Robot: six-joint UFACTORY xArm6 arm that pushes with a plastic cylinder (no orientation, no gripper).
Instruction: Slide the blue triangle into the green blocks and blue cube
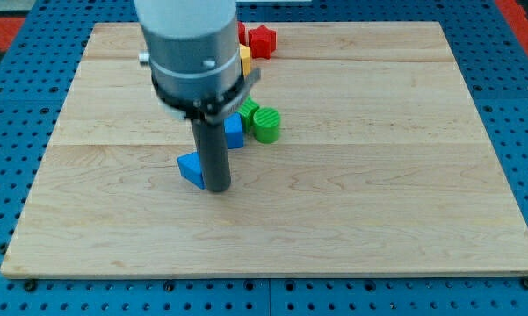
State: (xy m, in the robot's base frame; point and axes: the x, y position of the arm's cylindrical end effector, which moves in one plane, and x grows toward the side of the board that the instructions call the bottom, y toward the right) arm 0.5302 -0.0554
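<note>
One dark rod hangs from the grey cylindrical arm housing (186, 44) and comes down on the pale wooden board (378, 175); my tip (215, 188) rests on the surface left of the board's middle. The rod has no jaws, so there is nothing to spread or press together, and it pinches nothing.

The small blue triangular block (191, 168) lies just to the view's left of my tip, apparently touching the rod, which covers its right-hand end. Its visible top face narrows toward the view's left and its long axis seems to run roughly left to right, tilted a little down toward the view's right, though the hidden end makes this uncertain.

Up and to the view's right of the triangle sits the blue cube (234, 132), partly behind the rod. Just beside it on the right are two green blocks: a ribbed round green block (266, 125) and a smaller green block (249, 111) tucked against its upper left, its shape hard to make out. The triangle stands near this cluster but apart from it.

Near the board's top edge, a red star-shaped block (262, 40) sits beside a sliver of yellow block (245, 61), mostly hidden by the housing.
</note>
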